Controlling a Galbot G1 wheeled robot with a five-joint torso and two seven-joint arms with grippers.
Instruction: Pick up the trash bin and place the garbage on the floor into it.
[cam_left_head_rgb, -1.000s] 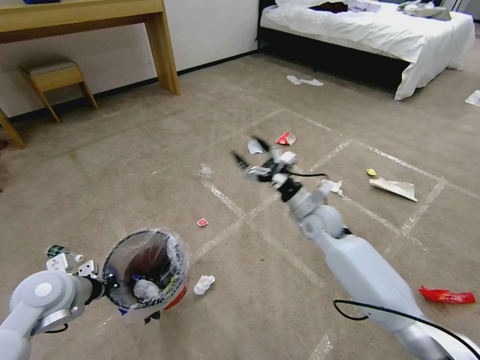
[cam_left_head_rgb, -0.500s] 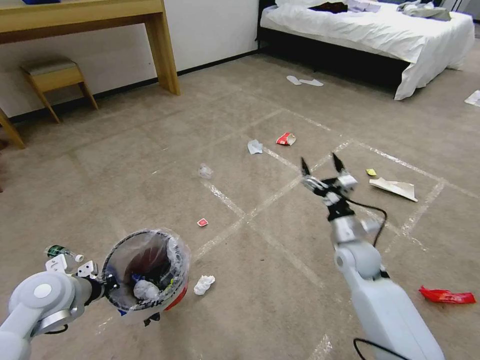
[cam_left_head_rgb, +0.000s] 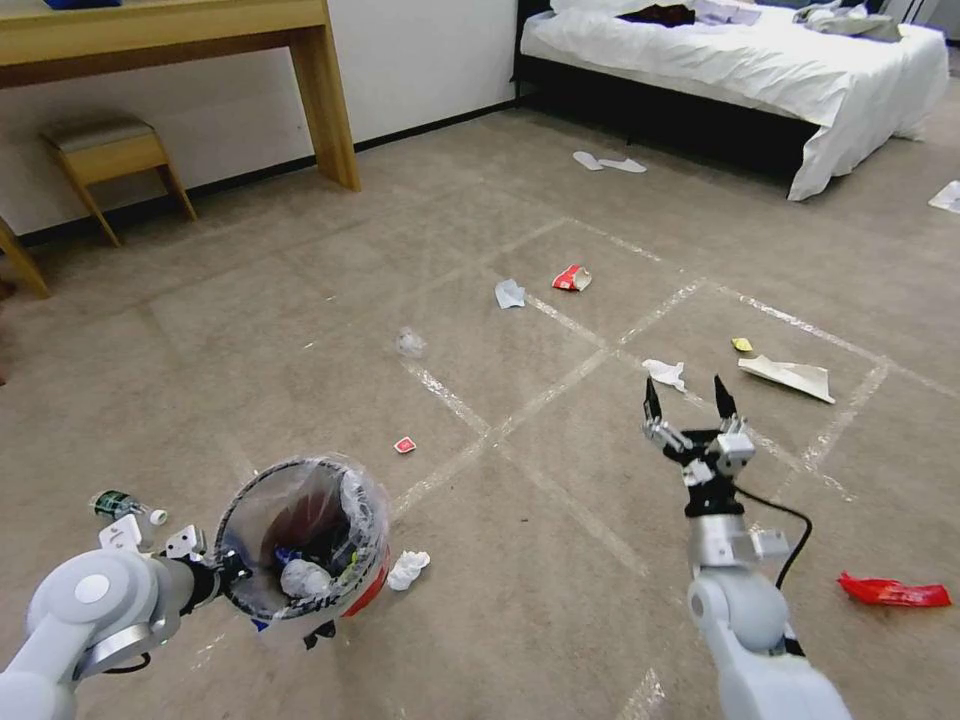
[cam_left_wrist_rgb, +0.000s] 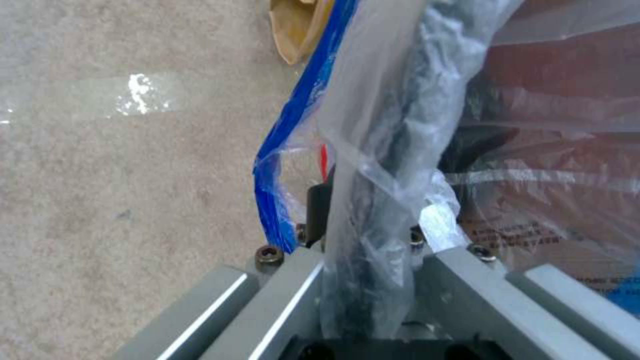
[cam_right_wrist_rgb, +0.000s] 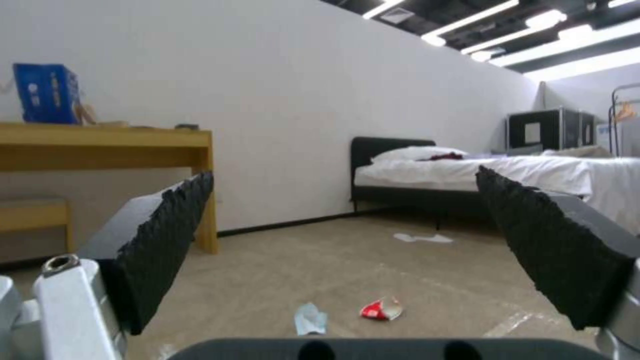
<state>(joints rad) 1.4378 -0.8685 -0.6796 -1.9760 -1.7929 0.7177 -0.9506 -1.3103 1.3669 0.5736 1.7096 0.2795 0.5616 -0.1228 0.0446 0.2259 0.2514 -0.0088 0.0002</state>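
Left gripper (cam_left_head_rgb: 215, 578) sat low at the near left of the head view, fingers clamped on the rim of the trash bin (cam_left_head_rgb: 303, 540). In the left wrist view the rim and the crinkly clear bag (cam_left_wrist_rgb: 380, 150) ran between the grey fingers (cam_left_wrist_rgb: 280, 300). Bin was held tilted toward the camera, just above the floor (cam_left_head_rgb: 300, 300), red lower body showing, crumpled white paper and dark scraps inside. A white tissue wad (cam_left_head_rgb: 408, 569) lay on the carpet just beside the bin, on its right. A small plastic bottle (cam_left_head_rgb: 124, 504) lay near the left arm, behind it.

Right gripper (cam_left_head_rgb: 686, 400) was raised in the air right of centre, pointing away from the robot, black fingers spread wide with nothing between them. Right wrist view showed both toothed pads (cam_right_wrist_rgb: 167, 235) well apart.

A red wrapper (cam_left_head_rgb: 893, 592) lay at the near right. A small red scrap (cam_left_head_rgb: 404, 445) lay mid-floor by a tape line. Beyond the right gripper: a crumpled white tissue (cam_left_head_rgb: 665, 373), a small yellow scrap (cam_left_head_rgb: 742, 344), and a flat white paper (cam_left_head_rgb: 788, 377) to its right. A clear crumpled bit (cam_left_head_rgb: 410, 342) lay left of centre. Farther on, a pale tissue (cam_left_head_rgb: 509, 293) and a crushed red-and-white cup (cam_left_head_rgb: 572, 278) lay near each other. At the back: a wooden worktop (cam_left_head_rgb: 170, 30), a stool (cam_left_head_rgb: 110, 150), and a bed (cam_left_head_rgb: 740, 60) with white sheets.
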